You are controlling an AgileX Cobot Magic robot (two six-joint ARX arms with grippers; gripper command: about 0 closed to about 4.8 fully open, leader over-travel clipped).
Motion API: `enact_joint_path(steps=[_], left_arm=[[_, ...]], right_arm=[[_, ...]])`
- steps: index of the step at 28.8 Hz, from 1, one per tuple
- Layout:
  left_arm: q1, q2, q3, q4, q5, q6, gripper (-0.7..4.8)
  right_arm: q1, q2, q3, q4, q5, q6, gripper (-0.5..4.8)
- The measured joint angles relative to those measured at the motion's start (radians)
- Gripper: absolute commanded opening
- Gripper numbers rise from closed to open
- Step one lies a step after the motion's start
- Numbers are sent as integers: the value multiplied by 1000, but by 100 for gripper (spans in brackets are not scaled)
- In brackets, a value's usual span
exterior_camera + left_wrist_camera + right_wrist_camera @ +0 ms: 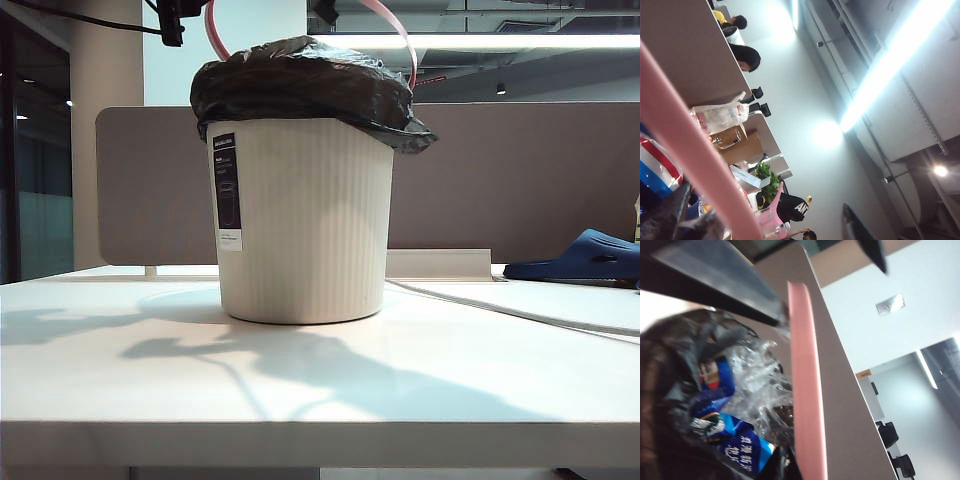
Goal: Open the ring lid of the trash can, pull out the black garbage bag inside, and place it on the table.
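The ring lid [405, 45] is a thin pink hoop. It stands tipped up above the bin [305, 220], with its top out of the exterior view. The bin is big, cream and ribbed, with a black label strip [228, 190] on its side. It stands upright in the middle of the desk [300, 400]. The black bag [300, 85] bulges out of the bin's top and hangs over the rim on the right. In the right wrist view the bag is open, and blue wrappers [735, 440] and clear crinkly plastic [757, 375] lie inside it.

The left pincer is mostly out of its own view. A dark bit of it shows by the pink hoop, and its jaws stand partly apart, but I cannot tell if it holds the hoop. The right pincer [782, 320] is up by the hoop over the open bag, and its jaws are closed tight. It touches the hoop or is just beside it.

The desk is white, smooth and a bit shiny, with soft shadows on it. A white cord [520, 315] runs across its right side. A blue slipper [585, 255] lies at the far right. A grey-brown wall panel [500, 180] stands behind the bin. Long bright lights [500, 42] run along the ceiling.
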Motion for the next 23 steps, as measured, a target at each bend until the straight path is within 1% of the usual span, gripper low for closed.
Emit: enact_joint_path(steps=[9, 12, 16, 20, 23], left_arm=[[0, 0, 0, 10, 17, 3, 296], [0, 0, 0, 42, 55, 32, 296], [0, 0, 0, 90, 126, 100, 296], [1, 0, 0, 122, 238, 174, 289], [0, 0, 0, 135, 351, 267, 229]], right_arm=[[-15, 0, 43, 14, 0, -1, -1], [-16, 0, 71, 24, 0, -1, -1], [-36, 0, 105, 30, 0, -1, -1], [-68, 0, 144, 32, 0, 16, -1], [-98, 0, 178, 32, 0, 70, -1]])
